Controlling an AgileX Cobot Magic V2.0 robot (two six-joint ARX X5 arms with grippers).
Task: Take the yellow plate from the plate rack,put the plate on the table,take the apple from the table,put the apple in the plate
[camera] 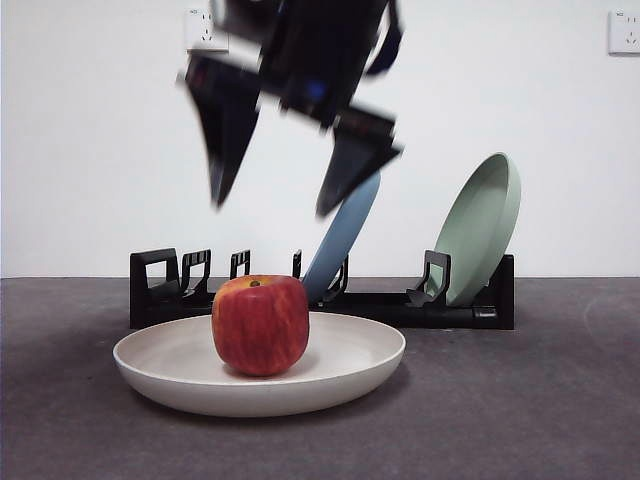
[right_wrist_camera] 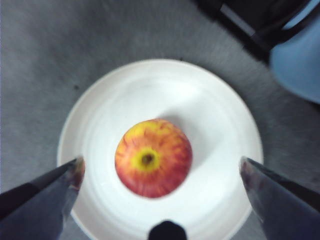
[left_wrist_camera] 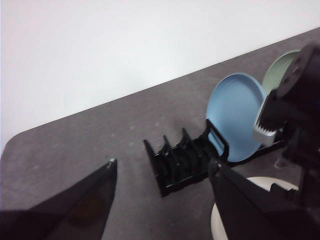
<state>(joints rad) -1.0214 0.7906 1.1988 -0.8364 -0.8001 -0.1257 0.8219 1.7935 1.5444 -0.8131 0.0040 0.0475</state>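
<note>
Front view blurs my right gripper (camera: 275,205), spread wide and empty above the apple (camera: 260,325) on the yellow plate (camera: 350,370).

A plain white wall (camera: 100,200) runs behind everything, evenly lit and bare apart from two white wall sockets: one high up toward the left (camera: 205,30), partly hidden, and another at the far right edge (camera: 624,32). The light is soft and diffuse, with no hard shadows. Wall meets a dark grey surface in a straight level line.
</note>
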